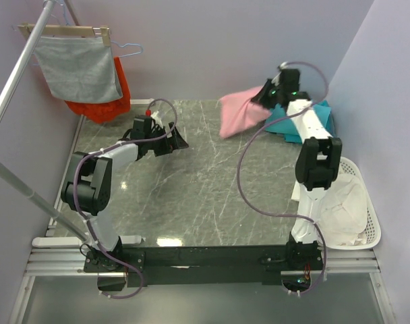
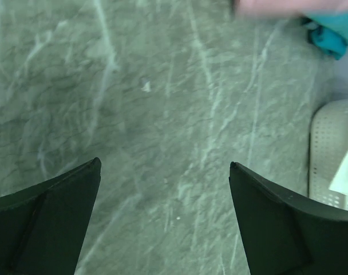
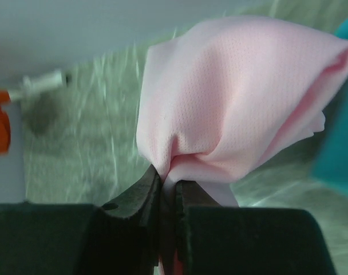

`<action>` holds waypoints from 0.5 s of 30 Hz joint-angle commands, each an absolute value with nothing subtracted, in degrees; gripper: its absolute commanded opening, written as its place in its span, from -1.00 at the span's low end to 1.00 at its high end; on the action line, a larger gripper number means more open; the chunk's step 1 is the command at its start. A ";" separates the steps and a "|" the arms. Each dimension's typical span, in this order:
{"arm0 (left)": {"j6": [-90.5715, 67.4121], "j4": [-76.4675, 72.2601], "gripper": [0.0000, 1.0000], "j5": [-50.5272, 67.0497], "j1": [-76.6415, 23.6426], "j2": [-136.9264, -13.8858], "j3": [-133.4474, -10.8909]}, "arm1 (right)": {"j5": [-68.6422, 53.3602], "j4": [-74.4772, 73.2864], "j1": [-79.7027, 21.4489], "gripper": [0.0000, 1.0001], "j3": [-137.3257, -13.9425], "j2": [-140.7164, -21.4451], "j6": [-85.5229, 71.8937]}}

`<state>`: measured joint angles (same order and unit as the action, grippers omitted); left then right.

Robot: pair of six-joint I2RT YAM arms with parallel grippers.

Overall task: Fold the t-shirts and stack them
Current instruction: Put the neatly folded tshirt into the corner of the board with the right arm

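Top external view: the 2 arms rise from their bases at the near edge of the grey marble table (image 1: 205, 196). Near the right base a white perforated basket (image 1: 371, 229) sits at the table's right edge, with pale white cloth (image 1: 340, 202) bundled in it. Further in, on the left half, the left gripper (image 1: 172, 140) hangs over bare marble with nothing in it. The left wrist view shows that gripper (image 2: 164, 165) with its 2 black fingers (image 2: 65, 200) spread wide apart, only the marble between them, the basket (image 2: 328, 149) at the right margin and a scrap of teal at the top right. Beyond, toward the far right of the table, the right gripper (image 1: 266, 93) is raised and clamped on the pink t-shirt (image 1: 237, 113), which hangs down and to the left of it. Whether its lower edge touches the marble cannot be told. In the right wrist view the right gripper (image 3: 167, 182) has its jaws pressed together on a gathered pinch of the pink t-shirt (image 3: 237, 97), which balloons out above them. The teal t-shirts (image 1: 286, 128) lie heaped in the far right corner, partly under the right forearm. Farthest, at the left wall, a grey cloth (image 1: 80, 67) hangs from a wooden hanger, with an orange-red garment (image 1: 110, 106) behind it.
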<state>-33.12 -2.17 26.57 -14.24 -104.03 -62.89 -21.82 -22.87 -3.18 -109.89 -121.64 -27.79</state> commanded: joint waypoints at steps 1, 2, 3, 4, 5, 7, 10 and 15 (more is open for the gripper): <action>-33.13 -2.28 0.99 29.62 -14.50 -100.02 -64.95 | -15.39 -26.45 3.31 -1.00 -120.13 -121.55 -26.36; -33.22 -2.55 0.99 29.79 -14.50 -100.02 -64.86 | -14.34 -26.28 4.38 -1.00 -121.54 -121.64 -26.89; -33.31 -2.55 0.99 30.23 -14.50 -100.19 -65.21 | -13.89 -26.54 5.61 -1.00 -121.99 -121.64 -27.33; -33.40 -2.46 0.99 30.41 -14.50 -100.28 -65.30 | -11.97 -26.63 7.45 -1.00 -122.17 -121.38 -28.12; -33.40 -2.37 0.99 30.41 -14.50 -100.37 -65.48 | -10.47 -26.02 8.34 -1.00 -120.60 -121.03 -28.39; -33.49 -2.81 0.99 30.76 -14.50 -100.55 -65.57 | -6.09 -25.58 9.92 -1.00 -117.96 -119.01 -28.65; -33.57 -2.55 0.99 31.72 -14.50 -101.51 -66.44 | -0.90 -23.03 11.07 -1.00 -108.14 -116.46 -29.70; -33.84 -2.64 0.99 33.31 -14.50 -102.66 -66.45 | 6.84 -21.19 13.00 -1.00 -98.45 -113.65 -32.08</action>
